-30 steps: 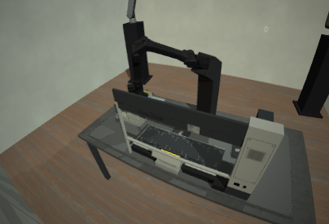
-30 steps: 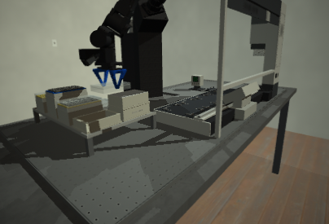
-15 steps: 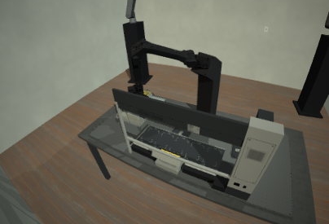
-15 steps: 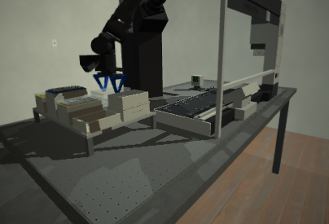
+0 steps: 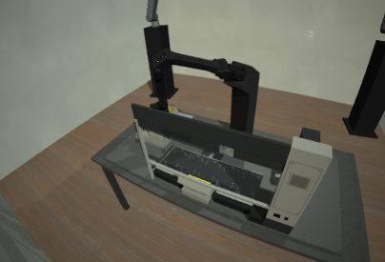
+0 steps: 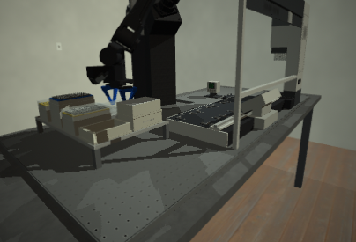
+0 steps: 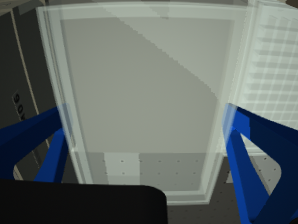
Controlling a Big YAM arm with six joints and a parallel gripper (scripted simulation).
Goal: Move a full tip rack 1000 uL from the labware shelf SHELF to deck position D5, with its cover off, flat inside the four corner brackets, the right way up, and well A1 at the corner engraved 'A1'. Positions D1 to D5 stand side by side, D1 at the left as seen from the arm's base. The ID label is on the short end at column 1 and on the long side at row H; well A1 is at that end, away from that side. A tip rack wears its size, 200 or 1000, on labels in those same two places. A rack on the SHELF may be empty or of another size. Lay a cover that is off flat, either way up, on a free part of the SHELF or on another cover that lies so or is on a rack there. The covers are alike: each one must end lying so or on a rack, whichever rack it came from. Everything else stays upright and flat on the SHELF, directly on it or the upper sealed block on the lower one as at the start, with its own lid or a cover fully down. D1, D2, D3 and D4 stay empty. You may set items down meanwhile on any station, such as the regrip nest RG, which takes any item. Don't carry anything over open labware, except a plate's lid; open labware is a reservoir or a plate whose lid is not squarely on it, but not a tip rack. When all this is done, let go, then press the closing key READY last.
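My gripper (image 7: 147, 112) is shut on a clear tip rack cover (image 7: 143, 96), with one blue finger on each long side. In the exterior view the gripper (image 6: 118, 93) hangs low over the back of the SHELF (image 6: 101, 128), and the cover (image 6: 106, 106) shows only faintly under the fingers; I cannot tell if it touches anything. An uncovered rack full of pale tips (image 7: 276, 63) stands just right of the cover in the wrist view. Two tip racks (image 6: 70, 99) (image 6: 85, 113) stand at the shelf's left end. The deck (image 6: 207, 111) lies to the right.
A stack of two pale sealed blocks (image 6: 138, 111) stands on the shelf's right end, and an open tray (image 6: 106, 130) at its front. A tall frame post (image 6: 240, 62) and the instrument housing (image 5: 305, 177) stand by the deck (image 5: 210, 168). A small key box (image 6: 215, 85) sits behind it.
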